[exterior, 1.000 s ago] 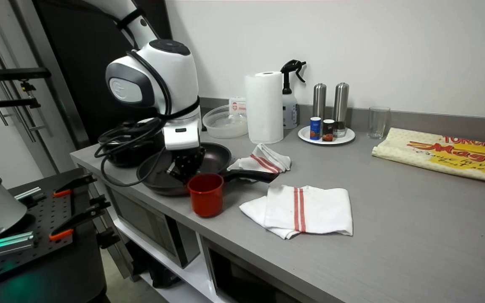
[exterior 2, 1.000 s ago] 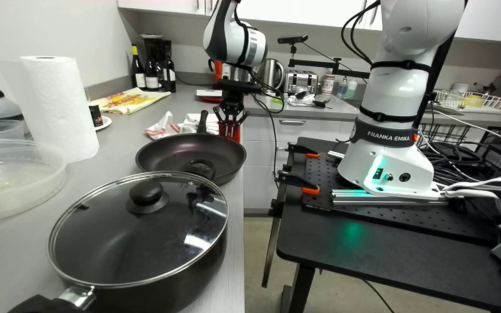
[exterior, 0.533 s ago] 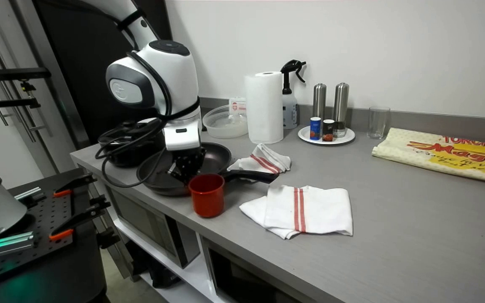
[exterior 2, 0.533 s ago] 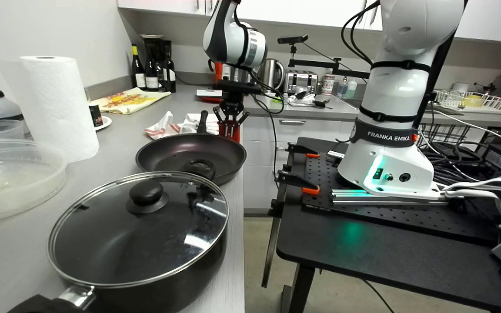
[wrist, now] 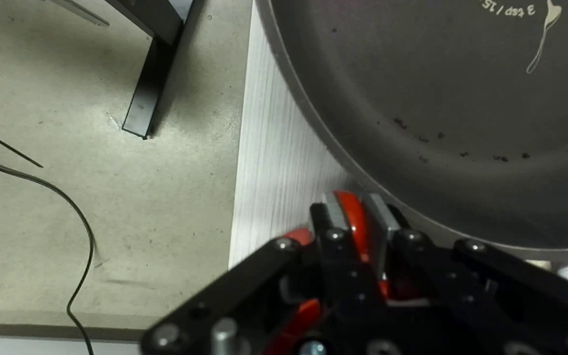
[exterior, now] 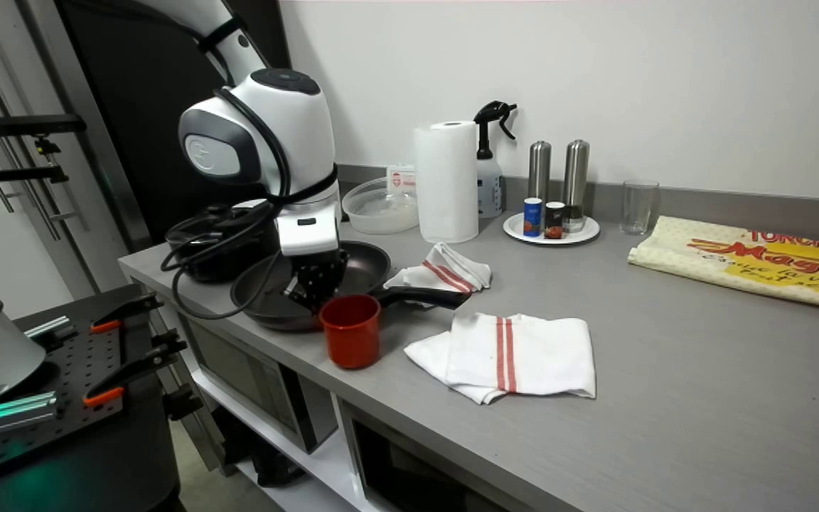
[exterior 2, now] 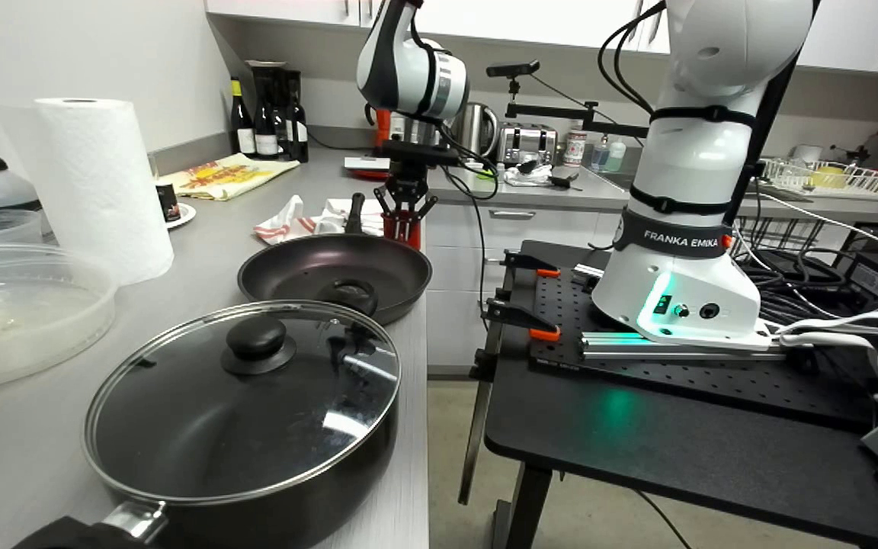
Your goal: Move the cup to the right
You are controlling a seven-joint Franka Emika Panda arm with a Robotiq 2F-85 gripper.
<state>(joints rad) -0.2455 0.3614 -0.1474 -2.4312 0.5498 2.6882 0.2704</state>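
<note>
The small red cup point(exterior: 350, 338) is upright near the counter's front edge. Its base touches the counter. In an exterior view it is mostly behind my fingers, with red point(exterior 2: 415, 237) showing around them. My gripper point(exterior 2: 404, 221) points down at the cup's side facing the frying pan. In the wrist view the gripper point(wrist: 356, 209) is nearly closed, with the red handle point(wrist: 354, 222) between its pads. A dark strip shows beside the right pad. In an exterior view the gripper point(exterior: 317, 283) is partly hidden behind the cup.
The black frying pan point(exterior: 370, 264) is right beside the gripper; its handle point(exterior: 427, 296) reaches behind the cup. A folded white towel point(exterior: 534, 355) lies to the cup's right, another towel point(exterior: 477, 274) behind. A lidded pot point(exterior 2: 203, 427) stands beyond the pan. The counter edge point(exterior: 409, 416) drops off in front.
The cup and the gripper have shifted very slightly together, to the right and towards the camera in an exterior view, away from the pan. The gripper's closing looks unchanged.
</note>
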